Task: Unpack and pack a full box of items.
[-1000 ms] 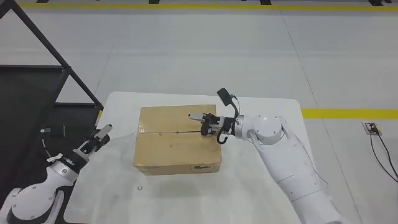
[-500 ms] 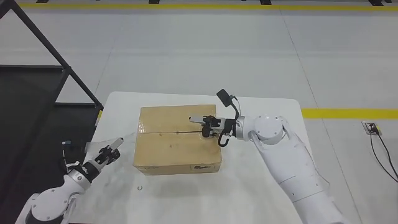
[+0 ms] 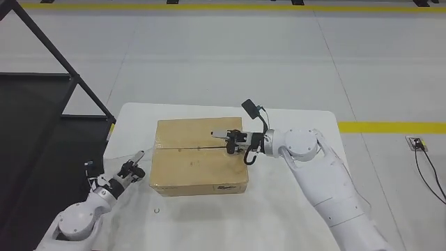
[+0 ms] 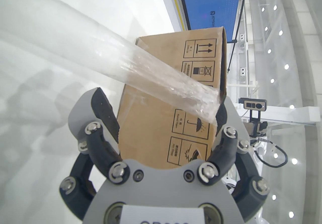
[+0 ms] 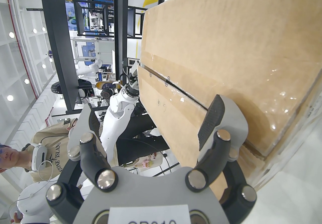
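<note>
A closed cardboard box [image 3: 198,164] stands in the middle of the white table [image 3: 279,209]; its top flaps meet at a seam [image 5: 176,86]. My right gripper [image 3: 224,134] is open over the box top near its right end, one finger [image 5: 213,119] lying by the seam. My left gripper [image 3: 134,166] is open just off the box's left side [image 4: 161,119]. A strip of clear tape [image 4: 125,64] clings to the box's left edge and stretches away from the box.
A black metal frame [image 3: 70,84] stands off the table's left side. A small ring-shaped thing [image 3: 158,213] lies on the table in front of the box. Bare tabletop lies to the front and right of the box.
My left arm has swung in from the table's left edge toward the box's left side. The right gripper has barely shifted on the box top.
</note>
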Robot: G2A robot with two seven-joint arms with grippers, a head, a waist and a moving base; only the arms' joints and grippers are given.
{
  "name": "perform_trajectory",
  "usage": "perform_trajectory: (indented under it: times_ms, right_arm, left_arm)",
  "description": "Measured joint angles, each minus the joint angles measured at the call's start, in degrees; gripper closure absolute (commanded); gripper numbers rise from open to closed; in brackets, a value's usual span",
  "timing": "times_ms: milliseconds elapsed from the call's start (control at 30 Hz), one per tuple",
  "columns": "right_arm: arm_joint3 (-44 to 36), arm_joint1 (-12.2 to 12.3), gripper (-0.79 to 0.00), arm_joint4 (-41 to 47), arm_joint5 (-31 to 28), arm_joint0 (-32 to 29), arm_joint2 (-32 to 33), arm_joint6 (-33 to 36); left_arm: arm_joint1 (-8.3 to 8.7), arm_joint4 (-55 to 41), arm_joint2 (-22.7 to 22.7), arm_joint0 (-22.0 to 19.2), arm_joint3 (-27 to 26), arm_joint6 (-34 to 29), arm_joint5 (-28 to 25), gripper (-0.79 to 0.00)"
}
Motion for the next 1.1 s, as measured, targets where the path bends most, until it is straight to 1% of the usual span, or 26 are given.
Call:
perform_trajectory:
  times_ms: [133, 333, 433, 600, 800, 1000, 1100]
  right_arm:
    - [-0.97, 0.24, -0.785, -0.2, 0.46, -0.42, -0.08, -0.07]
    - [-2.22, 0.45, -0.785, -0.45, 1.2, -0.78, -0.58, -0.17]
    - [-2.58, 0.55, -0.785, -0.45, 1.44, -0.88, -0.76, -0.19]
    - [-2.89, 0.67, -0.785, -0.5, 1.9, -0.95, -1.16, -0.31]
    - [-2.87, 0.81, -0.785, -0.21, 1.95, -0.91, -1.51, -0.3]
    - [-2.59, 0.88, -0.785, 0.17, 1.77, -0.64, -1.97, -0.2]
    - [-2.41, 0.92, -0.785, 0.34, 1.67, -0.49, -2.18, -0.19]
  left_arm:
    - [-1.17, -5.19, 1.56, -3.07, 3.53, 1.13, -0.19, -0.785]
    - [-2.73, -10.72, 3.33, -6.92, 7.29, 2.98, -0.89, -0.785]
    - [-3.35, -13.26, 3.66, -8.35, 8.87, 3.87, -1.33, -0.785]
    - [-3.95, -16.19, 2.91, -9.3, 10.24, 5.83, -2.89, -0.785]
    - [-4.05, -16.49, 0.74, -8.65, 8.86, 8.41, -5.8, -0.785]
    - [-3.82, -16.25, -2.09, -6.68, 5.35, 9.2, -7.85, -0.785]
    - [-3.66, -15.29, -3.64, -5.21, 2.71, 10.22, -9.18, -0.785]
